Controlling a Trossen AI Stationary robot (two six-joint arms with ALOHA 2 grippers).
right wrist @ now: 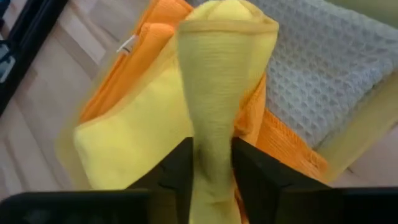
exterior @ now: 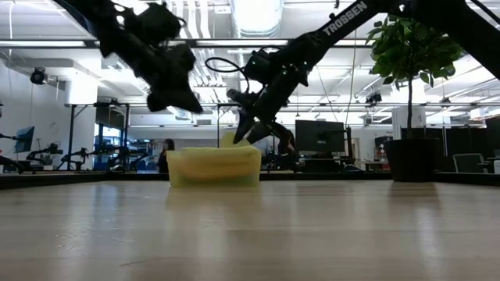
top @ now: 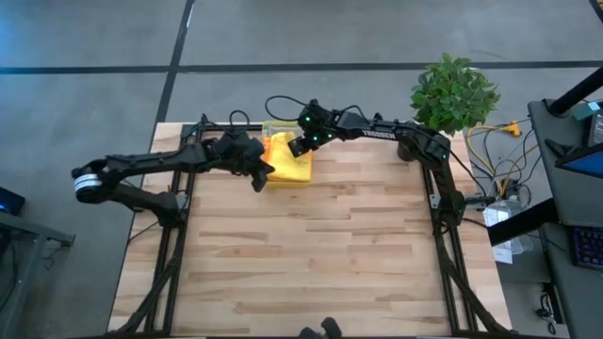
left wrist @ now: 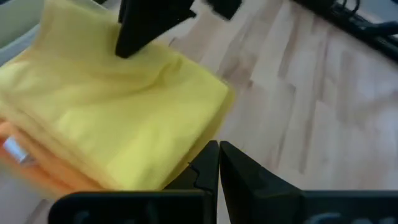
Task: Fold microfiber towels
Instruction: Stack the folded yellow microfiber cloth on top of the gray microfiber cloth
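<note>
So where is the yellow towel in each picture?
High view: the yellow towel lies folded at the table's far edge, between the two arms.
Low view: only a tip pokes above the plastic tray, under the right claw.
Left wrist view: the folded stack fills the frame beyond the shut left claw.
Right wrist view: a fold rises between the right claw's fingers.
Shared landmark: the orange towel underneath.

Both arms cover only small parts of the tray [top: 274, 129] from above, the yellow towel [right wrist: 205, 93] hides most of the orange towel [right wrist: 155, 43] (the teal one is unseen).
</note>
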